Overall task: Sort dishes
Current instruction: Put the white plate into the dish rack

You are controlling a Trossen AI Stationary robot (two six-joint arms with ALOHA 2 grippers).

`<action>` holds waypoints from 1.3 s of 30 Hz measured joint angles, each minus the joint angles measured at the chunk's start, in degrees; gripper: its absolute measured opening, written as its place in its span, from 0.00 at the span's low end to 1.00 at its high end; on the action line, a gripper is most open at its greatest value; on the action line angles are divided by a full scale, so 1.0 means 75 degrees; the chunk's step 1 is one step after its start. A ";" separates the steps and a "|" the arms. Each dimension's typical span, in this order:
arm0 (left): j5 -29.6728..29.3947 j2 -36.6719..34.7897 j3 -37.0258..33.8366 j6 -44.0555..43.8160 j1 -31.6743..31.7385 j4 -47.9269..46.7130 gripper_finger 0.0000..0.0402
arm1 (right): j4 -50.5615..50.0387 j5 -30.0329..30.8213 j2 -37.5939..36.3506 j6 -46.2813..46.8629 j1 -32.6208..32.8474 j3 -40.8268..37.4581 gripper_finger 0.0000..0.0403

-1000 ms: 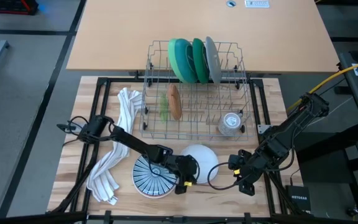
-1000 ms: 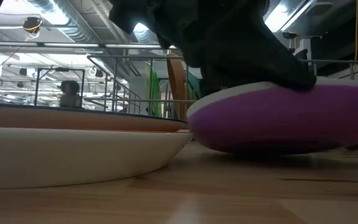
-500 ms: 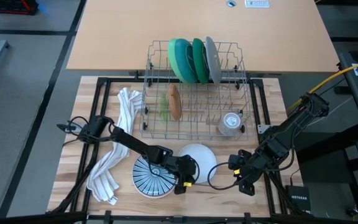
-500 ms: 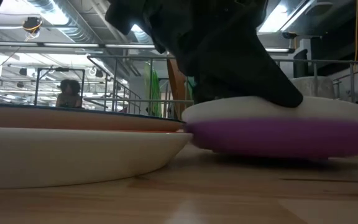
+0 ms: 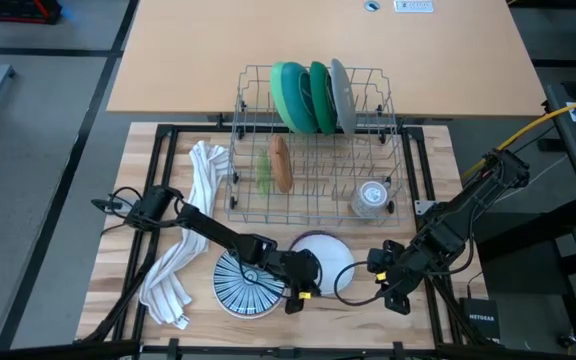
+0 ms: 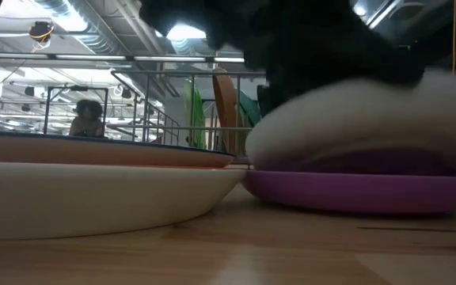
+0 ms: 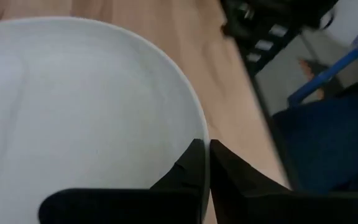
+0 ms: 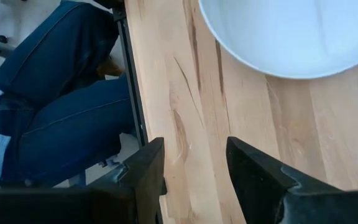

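Note:
A white dish (image 5: 326,262) is near the table's front middle, above a purple dish (image 6: 355,194) that lies on the table. The purple dish's far rim (image 5: 313,237) shows behind the white one. My left gripper (image 5: 301,290) is shut on the white dish at its near-left rim. A blue-and-white striped plate (image 5: 246,285) lies flat just left of it and fills the low view's left (image 6: 93,190). My right gripper (image 5: 393,290) hangs open over the table's near right part, to the right of the white dish (image 8: 284,31), with nothing between its fingers (image 8: 194,155). My left gripper (image 7: 205,144) pinches the white dish's rim (image 7: 199,124) between its two fingers, one on the inner face and one outside. The fingers slant down from the table's left. The white dish (image 6: 355,127) is raised over the purple dish. Whether its far edge still rests there I cannot tell.
A wire dish rack (image 5: 313,150) stands behind, with light green, teal and grey plates upright at its back. Orange and green pieces and a clear glass cup (image 5: 371,197) sit lower in it. A white towel (image 5: 188,240) lies at the left. A person's leg in jeans (image 8: 61,106) is beyond the table's edge.
A second ago the white and purple dishes were tipped up together, then both came down flatter. Now the white dish has come up off the purple one, which stays on the table with its far rim uncovered. My left gripper has kept its hold and barely moved.

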 joint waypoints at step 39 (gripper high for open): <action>-0.3572 -0.2867 0.0006 -0.0281 0.0562 0.3017 0.00 | -0.1145 0.6422 -0.2827 -0.3497 -0.0006 0.1845 0.44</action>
